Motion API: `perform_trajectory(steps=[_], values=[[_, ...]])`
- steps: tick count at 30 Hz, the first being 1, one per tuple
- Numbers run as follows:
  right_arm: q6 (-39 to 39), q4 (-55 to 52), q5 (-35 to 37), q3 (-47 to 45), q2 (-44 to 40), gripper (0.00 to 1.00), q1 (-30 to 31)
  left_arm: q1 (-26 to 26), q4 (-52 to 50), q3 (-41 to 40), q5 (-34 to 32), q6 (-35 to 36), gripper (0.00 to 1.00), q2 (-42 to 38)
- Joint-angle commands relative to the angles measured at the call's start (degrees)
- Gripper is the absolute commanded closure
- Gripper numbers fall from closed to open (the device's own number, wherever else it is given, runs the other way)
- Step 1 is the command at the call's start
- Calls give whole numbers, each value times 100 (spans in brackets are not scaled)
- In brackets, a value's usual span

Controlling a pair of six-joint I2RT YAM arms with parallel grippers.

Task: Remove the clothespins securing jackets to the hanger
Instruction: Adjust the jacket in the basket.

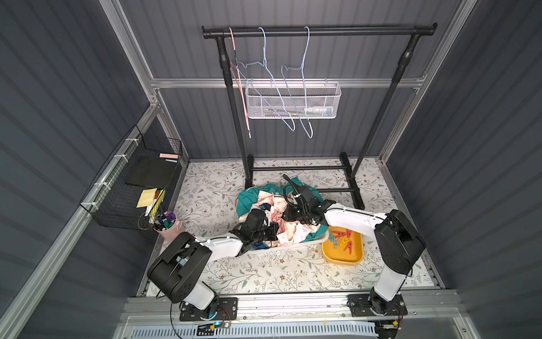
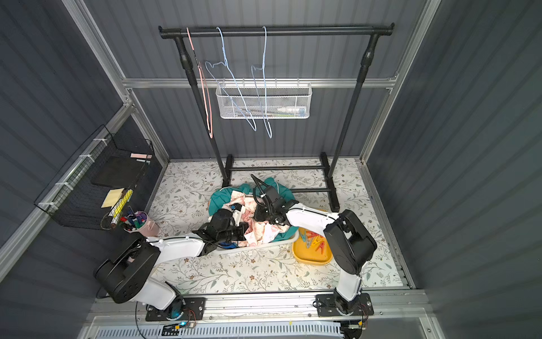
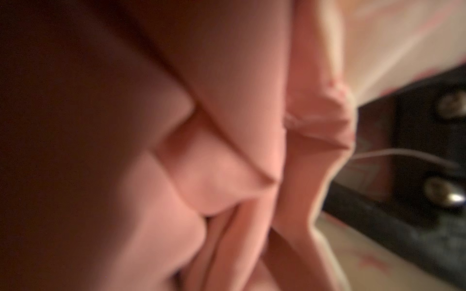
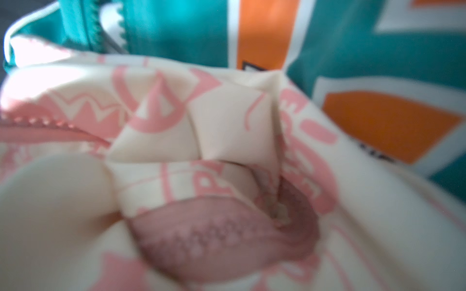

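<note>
The left claw (image 1: 273, 232) is clenched and buried nose-first in the cream jacket (image 1: 293, 233). Its wrist view shows mostly blurred pink folds against the lens, so I cannot tell whether cloth is pinched between the jaws. The right claw (image 1: 291, 214) dips into the same heap from the far side. Its fingers are hidden in every view, so I cannot tell whether it is released or clenched. Its wrist view shows cream cloth with pink print, a pink zip (image 4: 222, 236) and, behind, the teal jacket (image 4: 176, 27). No pin shows in the folds.

Both jackets lie crumpled in a white tub (image 1: 281, 248) at the middle of the bench (image 1: 264, 273). The clothespins (image 1: 341, 237) lie in a yellow tray (image 1: 343, 260) just beside the tub's right front corner, toward the bench's right edge. They are mostly coral, lying flat with their long axes every way. From either claw they lie rightward and frontward, and the right arm is nearer.

On the rail (image 1: 319, 30) over the bench's back edge hang a pink hanger (image 1: 240, 85) and two pale blue hangers (image 1: 273, 77), all bare. I judge the unpinning done or nearly so, and any pin left would be hidden in the heap.

A pink cup (image 1: 168, 226) at the left edge holds pens. A white mesh basket (image 1: 293, 99) on the back wall holds a few small items.
</note>
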Motion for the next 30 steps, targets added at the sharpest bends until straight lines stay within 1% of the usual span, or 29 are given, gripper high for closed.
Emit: perform_trajectory(steps=[1, 3, 4, 5, 6, 8, 10, 11, 14, 16, 23, 26, 28, 30], values=[[490, -826, 742, -488, 778, 66, 277, 31, -379, -254, -678, -170, 90, 822], [642, -701, 833, -591, 823, 57, 330, 31, -298, -232, -691, -124, 79, 867], [700, -615, 884, -660, 806, 53, 333, 31, -340, -207, -765, -92, 69, 805], [737, -518, 960, -754, 731, 49, 333, 31, -445, -176, -802, -65, 57, 666], [748, -464, 1033, -821, 622, 45, 329, 31, -595, -140, -919, -49, 46, 470], [682, -450, 1235, -904, 334, 36, 333, 31, -1132, 26, -1359, -39, 27, -148], [597, -473, 1435, -941, 84, 29, 324, 31, -1432, 208, -1446, -61, 14, -772], [545, -484, 1491, -942, -11, 26, 301, 39, -1756, 325, -1548, -227, 9, -1070], [421, -566, 1450, -890, -262, 21, 231, 40, -2674, 731, -1852, -271, 1, -1732], [335, -613, 1471, -835, -454, 18, 206, 57, -3068, 938, -1897, -221, 1, -2030], [60, -1112, 1520, -481, -990, 14, 156, 101, -4365, 1697, -2117, 50, 1, -2787], [-7, -1357, 1483, -312, -1176, 11, 138, 121, -4623, 2055, -2068, 197, 1, -3138], [-210, -1241, 1369, -269, -1357, 6, 133, 121, -4594, 2294, -1897, 386, 1, -3309], [-425, -1356, 1239, -81, -1509, 1, 144, 121, -4504, 2493, -1807, 575, 1, -3397]])
